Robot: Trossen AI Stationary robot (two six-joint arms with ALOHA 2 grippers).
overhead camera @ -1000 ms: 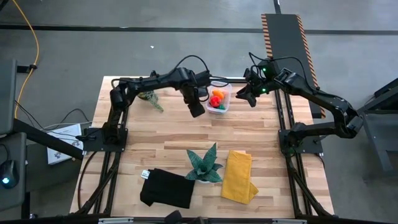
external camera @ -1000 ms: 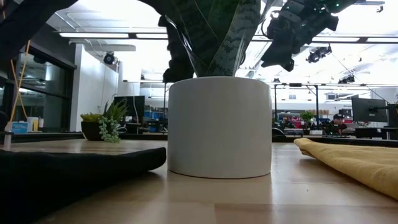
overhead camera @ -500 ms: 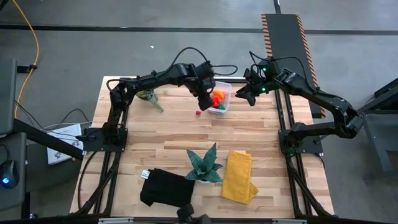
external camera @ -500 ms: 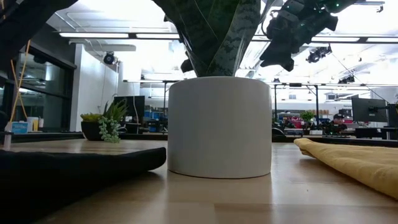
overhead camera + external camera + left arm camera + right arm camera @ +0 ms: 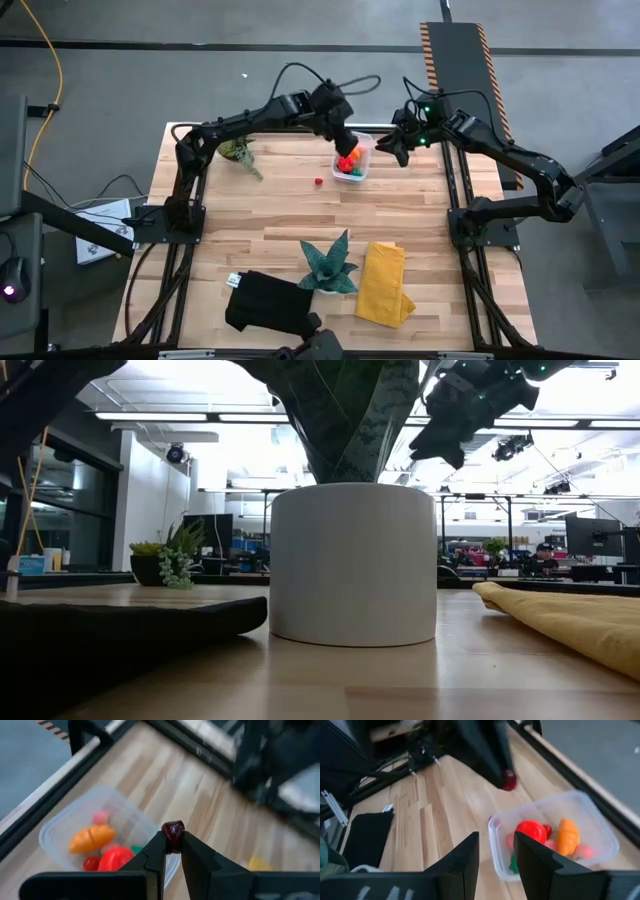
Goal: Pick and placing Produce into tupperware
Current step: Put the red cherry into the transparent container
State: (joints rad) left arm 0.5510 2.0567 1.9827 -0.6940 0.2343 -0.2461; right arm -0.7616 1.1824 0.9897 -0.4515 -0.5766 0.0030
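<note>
The clear tupperware stands at the table's far side, right of the middle. It holds several small produce pieces: orange, red, green and pink. My left gripper hangs above the tub's left part, shut on a tiny dark red piece. Another small red piece lies on the bare wood left of the tub. My right gripper hovers just right of the tub, open, with nothing between its fingers. My left gripper pinches the dark red piece between its two fingertips, only at their free ends. The fingers slant downward from the table's left toward the tub. The piece is lifted clear, above the tub's rim.
A teal spiky plant in a white pot stands near the middle front, with a folded yellow cloth to its right and a black cloth to its left. A small leafy potted plant sits at the far left.
My left gripper has risen and gone toward the table's far right, from the wood left of the tub to above the tub, tipping its fingers up from steeply down to a slant. It stays shut on the dark red piece. The small red piece beneath it has come into view.
</note>
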